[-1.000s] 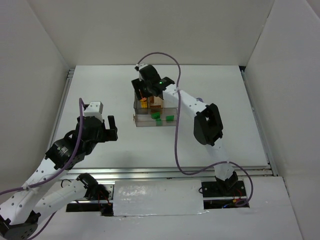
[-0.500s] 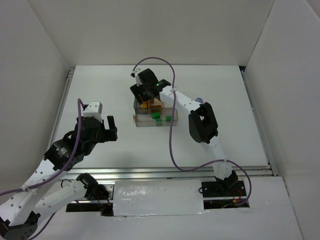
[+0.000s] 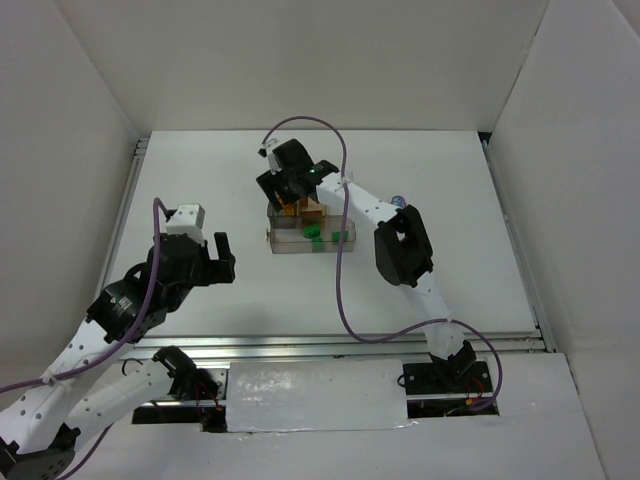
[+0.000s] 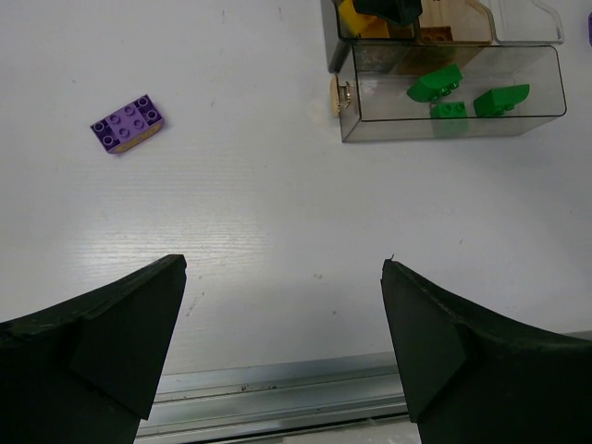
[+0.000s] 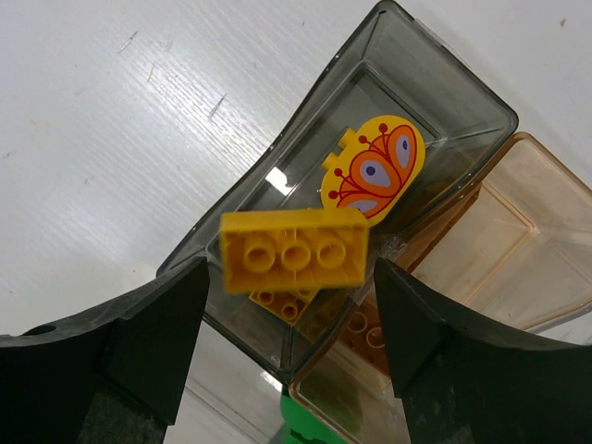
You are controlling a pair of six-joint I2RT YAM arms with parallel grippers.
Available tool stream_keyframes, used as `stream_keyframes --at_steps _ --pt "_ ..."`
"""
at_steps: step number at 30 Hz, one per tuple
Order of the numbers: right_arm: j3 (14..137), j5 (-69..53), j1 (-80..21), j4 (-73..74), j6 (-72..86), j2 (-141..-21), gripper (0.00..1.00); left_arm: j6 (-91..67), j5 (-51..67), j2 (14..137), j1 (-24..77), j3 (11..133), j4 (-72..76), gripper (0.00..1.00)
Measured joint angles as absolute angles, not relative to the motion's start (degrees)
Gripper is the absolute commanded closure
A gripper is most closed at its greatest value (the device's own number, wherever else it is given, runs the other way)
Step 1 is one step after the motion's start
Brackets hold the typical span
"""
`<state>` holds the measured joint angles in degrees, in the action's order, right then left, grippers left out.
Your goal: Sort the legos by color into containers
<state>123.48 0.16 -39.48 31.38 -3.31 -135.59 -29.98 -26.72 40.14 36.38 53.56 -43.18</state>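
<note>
**Wide lane on my left, crowded bin under my right**

My left claw [image 4: 283, 268] hangs with its jaws spread over bare table [image 4: 277, 213]. Ahead, a purple brick [image 4: 127, 122] lies off to the left and the tray [image 4: 444, 131] stands to the right, well apart, with a broad lane between them.

My right claw [image 5: 291, 266] sits above the tray's grey compartment [image 5: 296, 139]. A yellow brick [image 5: 294, 252] fills nearly all the room between its fingers, and a patterned yellow piece [image 5: 375, 171] lies below. From above, my right forearm [image 3: 355, 200] crosses the tray's far right corner.

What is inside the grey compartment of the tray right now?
A rounded yellow piece with a red pattern, and part of a lower yellow brick. An upper yellow brick, between the right jaws with a gap either side, hides the rest of the floor.
</note>
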Motion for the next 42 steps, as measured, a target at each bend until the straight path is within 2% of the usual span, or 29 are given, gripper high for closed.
stream_keyframes --at_steps 2,3,12,15,20,24,25,32,37,42 --pt "123.48 0.19 -39.51 31.38 -3.33 -135.59 0.16 -30.00 -26.70 39.90 36.38 53.56 -43.16 0.00" --pt "123.50 0.16 -39.51 31.35 -3.31 -135.59 0.09 -29.98 -26.72 39.75 36.38 53.56 -43.16 0.00" --pt "123.37 0.47 -39.51 31.24 -3.44 -135.46 0.09 -30.28 -27.64 39.24 36.38 53.56 -43.29 0.00" --pt "119.04 1.30 -39.51 30.46 -2.79 -132.25 0.09 -30.89 -29.74 40.03 36.38 53.58 -43.81 0.01" --pt "103.79 4.60 -39.53 28.40 1.19 -117.12 0.09 -34.46 -33.89 44.64 34.74 54.61 -46.65 0.01" --pt "92.47 6.11 -39.57 25.69 6.87 -99.72 0.07 -38.15 -34.15 49.17 27.53 55.72 -48.10 0.01" --pt "89.65 5.82 -39.62 24.69 8.40 -95.02 0.00 -39.38 -33.47 50.09 25.30 55.72 -48.14 0.01" --pt "68.10 -1.04 -40.71 16.88 19.07 -68.47 0.00 -43.81 -24.95 63.70 9.76 60.03 -47.77 0.01" --pt "56.73 -7.70 -41.23 15.51 23.53 -61.17 0.00 -47.92 -22.72 76.31 4.89 64.03 -46.96 0.00" --pt "52.66 -11.97 -41.87 15.22 24.91 -59.75 0.00 -51.55 -20.86 85.08 1.32 65.28 -44.95 0.01"
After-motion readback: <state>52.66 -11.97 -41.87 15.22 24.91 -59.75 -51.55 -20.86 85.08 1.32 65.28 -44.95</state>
